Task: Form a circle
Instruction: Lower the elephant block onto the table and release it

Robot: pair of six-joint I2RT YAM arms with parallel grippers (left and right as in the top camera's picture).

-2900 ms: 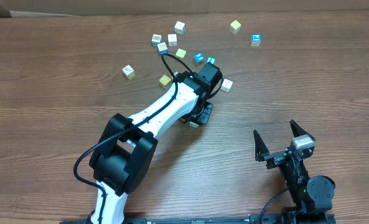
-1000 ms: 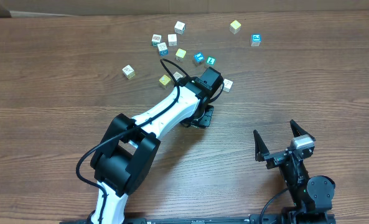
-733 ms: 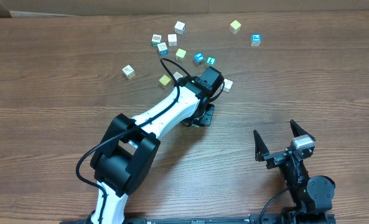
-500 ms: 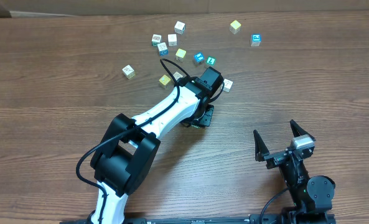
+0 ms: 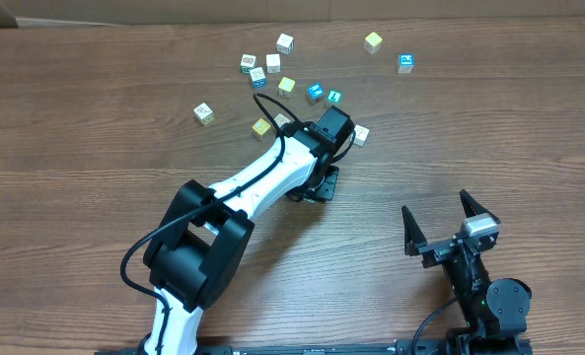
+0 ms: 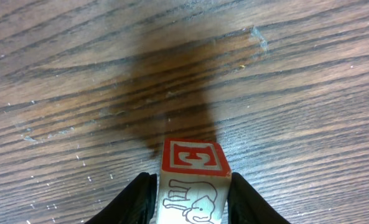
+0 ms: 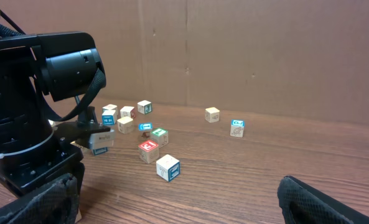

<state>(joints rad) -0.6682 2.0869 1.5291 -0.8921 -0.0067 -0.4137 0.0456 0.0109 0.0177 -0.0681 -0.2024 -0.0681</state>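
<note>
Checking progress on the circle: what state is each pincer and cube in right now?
Cream wooden cube with red-framed letter face and elephant drawing: clamped from both sides.
Left pincer: shut on that cube.
Right pincer: open, empty, apart from the cubes.
Loose small wooden cubes: scattered on the brown wooden table, no ring yet.

Loose clump of cream picture cubes (image 5: 273, 63), flat on far table (image 5: 75, 148).
</note>
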